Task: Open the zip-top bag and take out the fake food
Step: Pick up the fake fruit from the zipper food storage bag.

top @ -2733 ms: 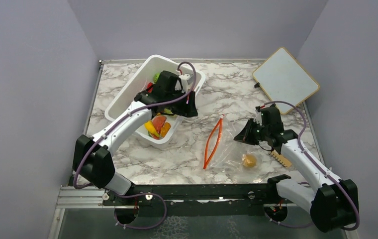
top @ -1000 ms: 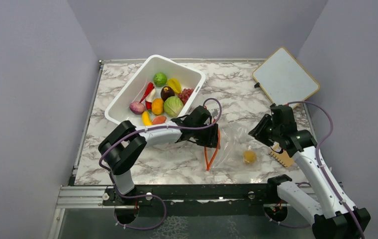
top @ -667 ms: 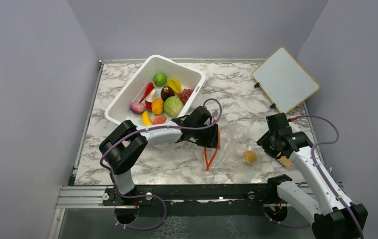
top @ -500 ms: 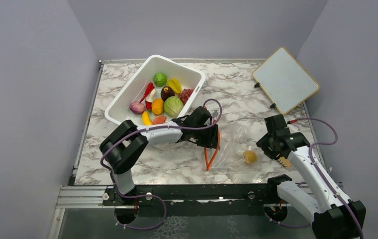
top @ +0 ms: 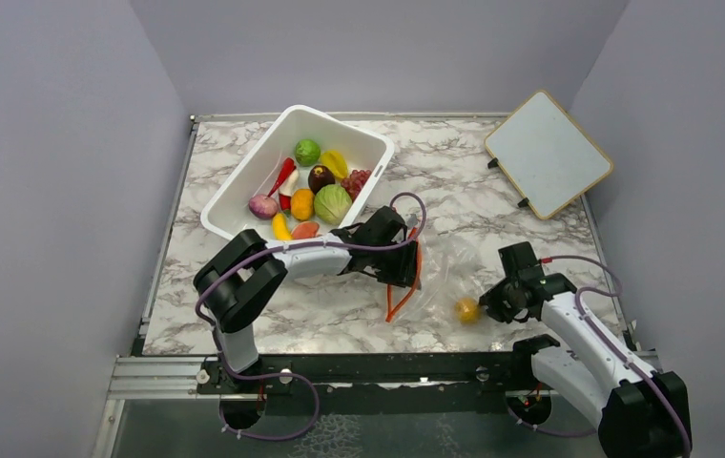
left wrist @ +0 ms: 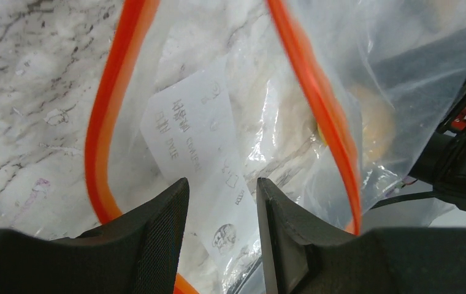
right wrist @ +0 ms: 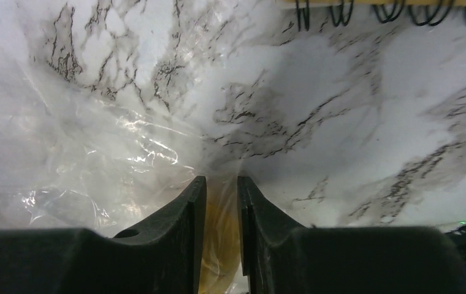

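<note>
**Top view.** The zip-top bag (top: 440, 272) lies toward 5 o'clock on the table (top: 340, 320). My left gripper (left wrist: 222, 184) is at the bag's mouth. Its fingers (left wrist: 157, 239) stand half apart and straddle film bearing a white label (left wrist: 194, 141), between the 2 sides of the orange zip strip (left wrist: 111, 122). At the bag's 4 o'clock corner, my right gripper (right wrist: 221, 180) is narrowed at the film beside 1 round orange fruit (top: 466, 309). The white tub (top: 244, 176) sits at 11 o'clock.
</note>
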